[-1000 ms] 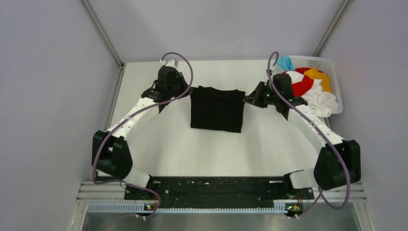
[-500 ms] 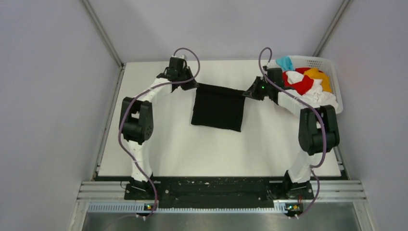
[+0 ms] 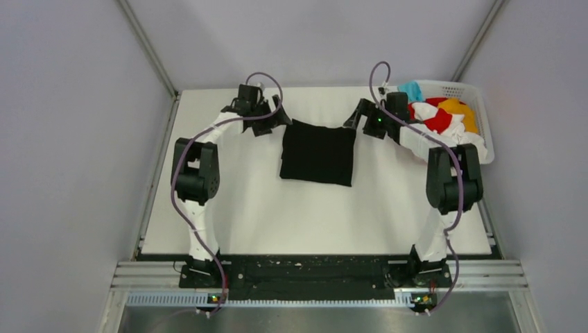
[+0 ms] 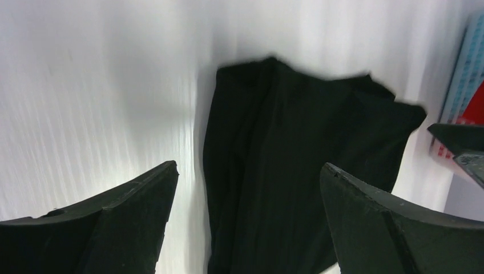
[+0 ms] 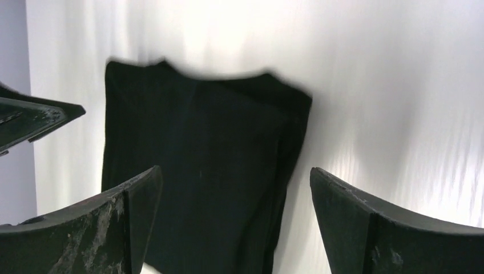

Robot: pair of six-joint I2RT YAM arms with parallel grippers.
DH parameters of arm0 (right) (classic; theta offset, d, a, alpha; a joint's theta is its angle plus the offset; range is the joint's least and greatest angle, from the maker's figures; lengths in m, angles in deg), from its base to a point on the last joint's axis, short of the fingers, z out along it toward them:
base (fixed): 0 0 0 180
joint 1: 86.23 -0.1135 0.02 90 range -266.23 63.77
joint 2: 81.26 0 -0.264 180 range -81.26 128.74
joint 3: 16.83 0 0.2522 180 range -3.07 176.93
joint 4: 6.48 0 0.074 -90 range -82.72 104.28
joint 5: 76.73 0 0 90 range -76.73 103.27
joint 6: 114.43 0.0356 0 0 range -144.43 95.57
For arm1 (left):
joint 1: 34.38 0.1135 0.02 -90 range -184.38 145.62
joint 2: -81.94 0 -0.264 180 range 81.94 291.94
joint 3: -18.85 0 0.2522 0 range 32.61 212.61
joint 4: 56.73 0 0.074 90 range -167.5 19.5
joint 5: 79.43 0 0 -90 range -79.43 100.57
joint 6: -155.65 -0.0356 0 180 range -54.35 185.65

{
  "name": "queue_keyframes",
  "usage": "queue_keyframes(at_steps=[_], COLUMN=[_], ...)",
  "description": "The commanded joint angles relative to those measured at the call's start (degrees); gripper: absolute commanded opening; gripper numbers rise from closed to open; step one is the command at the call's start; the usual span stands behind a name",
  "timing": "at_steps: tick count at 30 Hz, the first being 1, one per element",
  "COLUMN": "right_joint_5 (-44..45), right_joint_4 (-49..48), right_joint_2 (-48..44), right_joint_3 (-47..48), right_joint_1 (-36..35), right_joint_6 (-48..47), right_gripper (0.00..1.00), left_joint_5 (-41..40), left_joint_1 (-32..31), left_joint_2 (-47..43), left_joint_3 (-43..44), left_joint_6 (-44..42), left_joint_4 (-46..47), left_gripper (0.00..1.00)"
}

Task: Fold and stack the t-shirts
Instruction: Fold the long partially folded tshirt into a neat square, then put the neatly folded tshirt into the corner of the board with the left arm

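A: Whereabouts of the black t-shirt (image 3: 317, 152)?
B: Flat on the table (image 3: 263, 208), far middle. Folded into a plain, near-square slab, slightly wider side-to-side, a little askew.
A: And the left gripper (image 4: 248, 166), right gripper (image 5: 234, 169)?
B: Both spread wide, pinching nothing, flanking the far corners.
A: Other colours?
B: Heaped t-shirts (image 3: 444, 121) in the white basket (image 3: 478, 89), far right.

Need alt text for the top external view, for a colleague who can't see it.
A folded black t-shirt lies flat on the far middle of the white table, with the left gripper and right gripper poised at its two far corners. A white basket at the far right holds red, white, orange-yellow and blue shirts.
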Motion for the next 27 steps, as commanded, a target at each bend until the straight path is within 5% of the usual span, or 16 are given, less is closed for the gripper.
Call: queue_keyframes(at_steps=[1,9,13,17,22,25,27], right_joint_5=[-0.9,-7.4,-7.8,-6.3,-3.9,-4.5,-3.9], right_joint_4=[-1.0,-0.2,-2.1,-0.6,1.7,2.1,2.7], right_joint_2=[-13.2,-26.3,-30.8,-35.4,-39.2,-40.9,-42.2], right_joint_3=[-12.1,-31.0,-35.6,-37.5,-38.3,-38.5,-38.5], right_joint_1=[-0.2,-1.8,-1.8,-1.8,-1.8,-1.8,-1.8], right_joint_6=[-0.4,-0.4,1.6,1.6,1.5,1.5,1.2], right_gripper=[0.99,0.99,0.99,0.99,0.99,0.99,0.99], left_joint_5=[4.4,1.8,2.4,6.9,4.5,4.1,4.3], left_joint_1=[-1.6,-4.1,-4.1,-4.3,-5.7,-5.8,-5.7], left_joint_2=[-10.5,-19.2,-14.3,-6.3,-2.4,1.2,2.8], left_joint_3=[-12.3,-26.6,-21.1,-14.4,-12.2,-10.0,-8.9], left_joint_6=[-0.9,-0.3,-1.7,-2.4,-3.0,-2.7,-2.9], left_joint_4=[1.2,2.9,2.9,-1.1,-2.1,-3.8,-4.3], left_gripper=[0.99,0.99,0.98,0.83,0.78,0.61,0.35])
